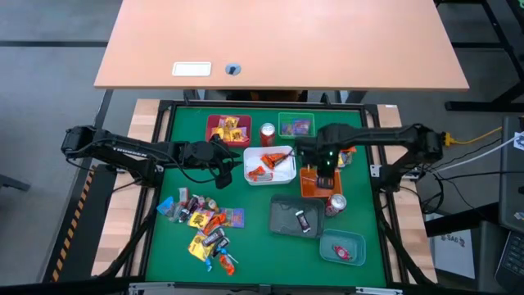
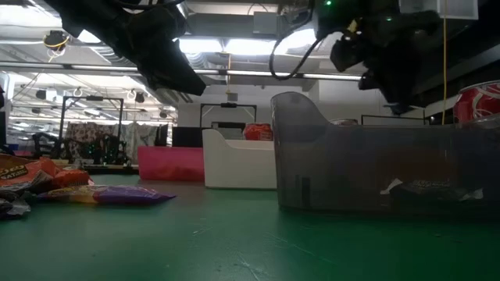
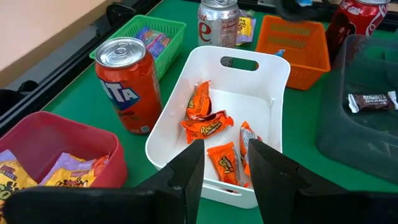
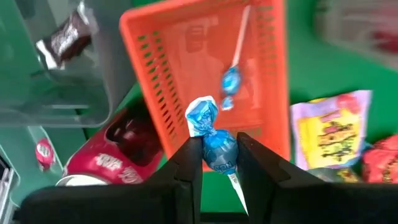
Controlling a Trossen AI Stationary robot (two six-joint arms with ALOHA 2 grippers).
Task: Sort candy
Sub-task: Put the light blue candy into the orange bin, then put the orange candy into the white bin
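Observation:
Loose candy [image 1: 205, 225] lies in a pile on the green mat at the near left. My right gripper [image 4: 219, 163] hangs over the orange tray [image 4: 186, 93] and is shut on a blue lollipop [image 4: 217, 149]. A second blue lollipop [image 4: 231, 79] lies on that tray's floor. My left gripper [image 3: 225, 163] stands open just off the left end of the white tray [image 3: 273, 81], with nothing between its fingers. Several orange-wrapped candies [image 3: 205, 121] lie in the white tray. My right gripper pinches the lollipop's round blue-wrapped head [image 4: 219, 154] between its two fingers, which point down from above. The wrapper's twisted end [image 4: 202, 115] sticks out past the fingertips, and the white stick [image 4: 237, 190] runs back between the fingers. The lollipop hangs clear above the orange tray.
An orange soda can [image 3: 129, 84] stands between the white tray and the red tray [image 3: 56, 155]. A silver can [image 3: 217, 18] stands by the green basket [image 3: 152, 37]. A red can [image 4: 109, 158] sits beside the orange tray, near the grey tray [image 1: 296, 215] and the teal tray [image 1: 342, 247].

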